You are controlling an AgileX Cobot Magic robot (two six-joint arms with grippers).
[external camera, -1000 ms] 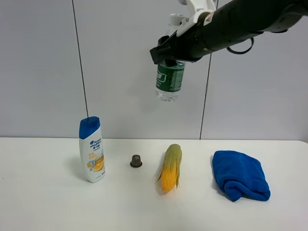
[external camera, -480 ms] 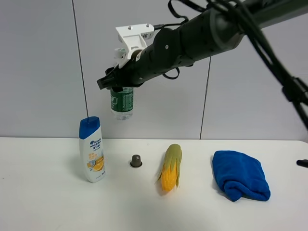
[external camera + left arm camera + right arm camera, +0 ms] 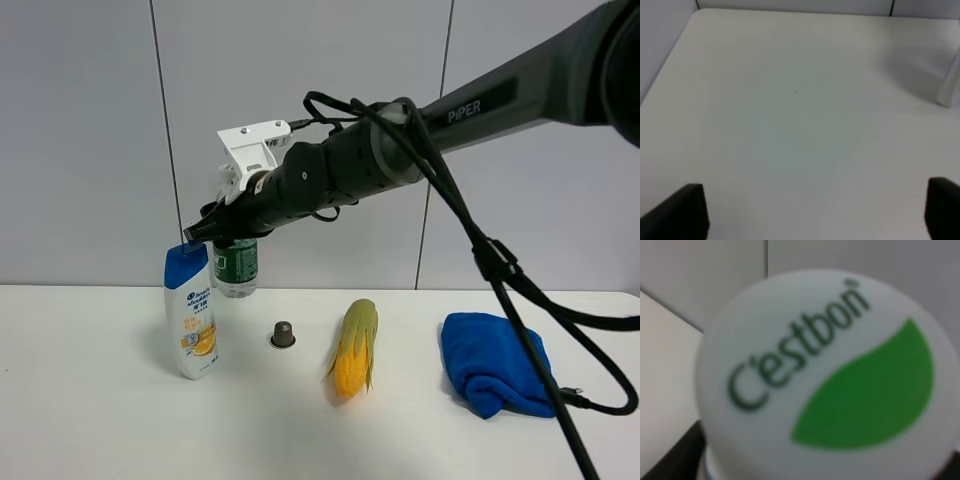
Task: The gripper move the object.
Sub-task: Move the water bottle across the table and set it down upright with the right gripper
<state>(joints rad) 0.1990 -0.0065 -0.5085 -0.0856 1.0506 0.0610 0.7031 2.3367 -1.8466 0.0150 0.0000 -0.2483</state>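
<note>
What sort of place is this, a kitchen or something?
Probably a robotics test bench: a white table, plain grey wall panels, and unrelated items in a row, shampoo bottle, corn, blue towel.

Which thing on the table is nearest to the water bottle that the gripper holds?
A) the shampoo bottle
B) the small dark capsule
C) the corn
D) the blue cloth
A: the water bottle, held in the right gripper, is right beside the shampoo bottle.
</note>
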